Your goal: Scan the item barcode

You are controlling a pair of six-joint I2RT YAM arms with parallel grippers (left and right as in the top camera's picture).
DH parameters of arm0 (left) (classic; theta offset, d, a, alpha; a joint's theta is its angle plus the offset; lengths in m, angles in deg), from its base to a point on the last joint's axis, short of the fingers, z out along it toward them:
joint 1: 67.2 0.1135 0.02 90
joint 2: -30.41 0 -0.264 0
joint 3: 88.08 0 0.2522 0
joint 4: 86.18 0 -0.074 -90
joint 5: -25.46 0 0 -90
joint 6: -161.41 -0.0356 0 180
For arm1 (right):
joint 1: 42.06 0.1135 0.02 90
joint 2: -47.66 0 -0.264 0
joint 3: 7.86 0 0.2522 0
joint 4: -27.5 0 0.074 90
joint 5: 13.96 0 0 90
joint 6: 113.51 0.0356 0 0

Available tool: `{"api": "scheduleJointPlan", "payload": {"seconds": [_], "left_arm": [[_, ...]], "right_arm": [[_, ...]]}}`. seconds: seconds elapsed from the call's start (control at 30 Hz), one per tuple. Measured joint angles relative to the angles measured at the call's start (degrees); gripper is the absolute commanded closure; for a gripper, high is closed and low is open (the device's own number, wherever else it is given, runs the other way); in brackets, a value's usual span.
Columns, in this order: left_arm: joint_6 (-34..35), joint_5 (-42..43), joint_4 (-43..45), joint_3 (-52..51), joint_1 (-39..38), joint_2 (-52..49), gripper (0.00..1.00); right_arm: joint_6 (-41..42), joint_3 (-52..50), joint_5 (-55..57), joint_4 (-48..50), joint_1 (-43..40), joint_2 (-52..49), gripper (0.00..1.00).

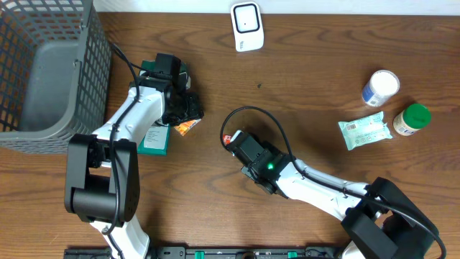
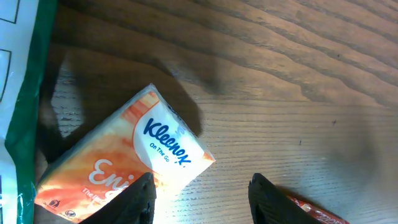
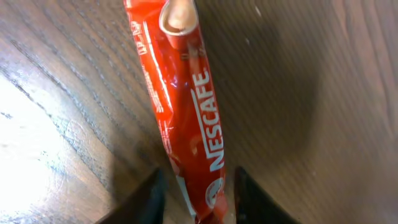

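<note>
Lying flat near the middle of the brown table (image 1: 302, 86) — a long, thin red stick packet (image 3: 186, 106), shiny, with white NESCAFE letters down its side and a light brown picture at one end. Straddled at its other end by the right gripper (image 3: 198, 186), one finger close on each side; cannot tell if squeezing. Hanging over an orange-and-white Kleenex pack (image 2: 124, 162) — the left gripper (image 2: 202, 186), fingers apart, holding nothing.

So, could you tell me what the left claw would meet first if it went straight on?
Probably the Kleenex pack, whose corner lies just ahead of the open left claw; depth is unclear, so it might touch the table first.
</note>
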Motion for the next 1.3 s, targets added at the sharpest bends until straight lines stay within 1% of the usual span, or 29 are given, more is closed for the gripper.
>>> {"api": "scheduleJointPlan", "payload": {"seconds": [0.03,0.1,0.13,0.2,0.33,0.37,0.4,0.43,0.53,0.67,0.77,0.83,0.87,0.9,0.93,1.1,1.17,1.3], "left_arm": [[0.0,0.0,0.0,0.0,0.0,0.0,0.5],[0.0,0.0,0.0,0.0,0.0,0.0,0.5],[0.0,0.02,-0.02,0.0,0.0,0.0,0.5],[0.0,0.0,0.0,0.0,0.0,0.0,0.5],[0.0,0.02,0.0,0.0,0.0,0.0,0.5],[0.0,0.02,0.0,0.0,0.0,0.0,0.5],[0.0,0.02,0.02,0.0,0.0,0.0,0.5],[0.0,0.02,0.0,0.0,0.0,0.0,0.5],[0.0,0.02,0.0,0.0,0.0,0.0,0.5],[0.0,0.02,0.0,0.0,0.0,0.0,0.5],[0.0,0.02,0.0,0.0,0.0,0.0,0.5],[0.0,0.02,0.0,0.0,0.0,0.0,0.49],[0.0,0.02,0.0,0.0,0.0,0.0,0.49],[0.0,0.02,0.0,0.0,0.0,0.0,0.49],[0.0,0.0,0.0,0.0,0.0,0.0,0.49],[0.0,0.0,0.0,0.0,0.0,0.0,0.49],[0.0,0.0,0.0,0.0,0.0,0.0,0.49],[0.0,0.02,0.17,0.0,0.0,0.0,0.49]], "right_arm": [[-0.02,-0.07,0.04,0.07,0.0,0.0,0.82],[-0.37,-0.37,-0.02,0.26,0.0,-0.07,0.81],[-0.46,-0.74,-0.09,0.68,0.0,-0.28,0.78],[-0.74,-1.38,-0.26,1.33,0.0,-0.7,0.7],[-1.18,-1.79,-0.31,3.21,-0.2,-0.7,0.62],[-1.25,-1.79,-0.35,3.32,-0.52,-0.68,0.65],[-1.27,-1.79,-0.59,3.45,-0.74,-0.63,0.7],[-1.27,-1.79,-0.9,3.5,-0.9,-0.63,0.72],[-1.27,-1.86,-1.88,3.54,-0.96,-0.66,0.72],[-1.27,-2.01,-2.82,3.98,-1.44,-0.59,0.69],[-1.27,-2.32,-3.61,4.81,-2.21,-0.48,0.7],[-1.27,-2.49,-4.79,5.11,-2.78,-0.37,0.76],[-1.29,-2.6,-5.4,5.2,-2.97,-0.31,0.84],[-1.42,-2.78,-6.38,5.33,-3.3,-0.24,0.95],[-1.64,-2.93,-7.48,5.35,-3.69,-0.15,0.99],[-0.5,-2.62,-12.74,4.13,-6.4,0.59,0.99],[0.57,-1.46,-16.28,0.26,-7.63,1.2,0.99],[4.09,0.52,-28.24,-9.38,-11.23,4.11,0.99]]}}
